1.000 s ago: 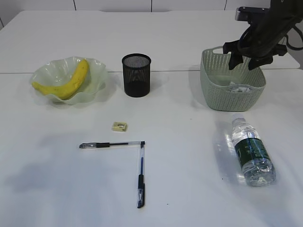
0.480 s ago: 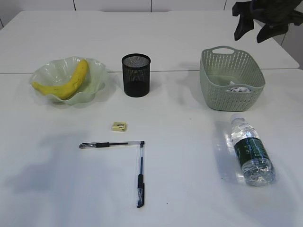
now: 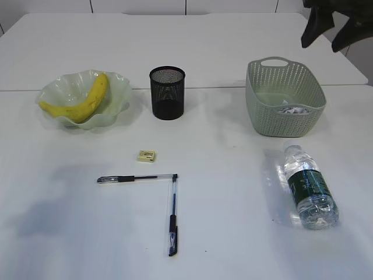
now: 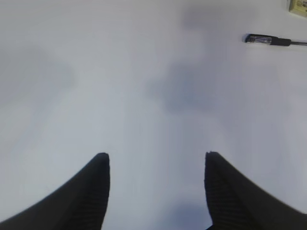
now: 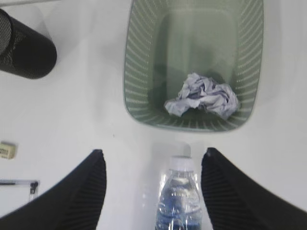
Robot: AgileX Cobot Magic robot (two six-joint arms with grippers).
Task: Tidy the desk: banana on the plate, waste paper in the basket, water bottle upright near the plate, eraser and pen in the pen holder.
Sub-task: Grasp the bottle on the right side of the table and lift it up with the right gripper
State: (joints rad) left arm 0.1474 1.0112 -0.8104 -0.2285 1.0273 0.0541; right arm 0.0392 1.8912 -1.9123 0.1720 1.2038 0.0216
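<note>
1. Banana point(image 3: 78, 100) lies inside the plate point(image 3: 119, 87), far left of the table point(image 3: 233, 192). Its curve follows the dish and its upper tip reaches toward the back rim.
2. Pen holder point(image 3: 168, 92) stands upright just right of the plate, apart from it. Nothing shows above its rim. Its side also appears at the top left of the right wrist view point(image 5: 21, 48).
3. Basket point(image 3: 284, 99) sits at right rear. Waste paper point(image 5: 204, 98) rests on the basket floor, against the wall nearest the bottle; in the exterior view only a sliver shows over the rim point(image 3: 293, 109).
4. Water bottle point(image 3: 309, 188) lies on its side in front of the basket, white cap pointing toward it, well apart from the plate. From the right wrist the cap and neck sit just below the basket wall point(image 5: 180, 191).
5. Eraser point(image 3: 147, 155) lies flat on the table, in front of the pen holder and a little left.
6. Two pens form an L: one horizontal point(image 3: 137, 178), one running toward the camera point(image 3: 173, 217), their ends meeting at the corner. The horizontal pen's dark end shows in the left wrist view point(image 4: 268, 40).
7. Right hand point(image 3: 325, 26) hangs high at the top right, above and behind the basket; fingers spread wide, nothing between them point(image 5: 152, 191).
8. Left hand point(image 4: 156, 191) is out of the exterior view; wrist view shows it wide, empty, over bare table.
</note>
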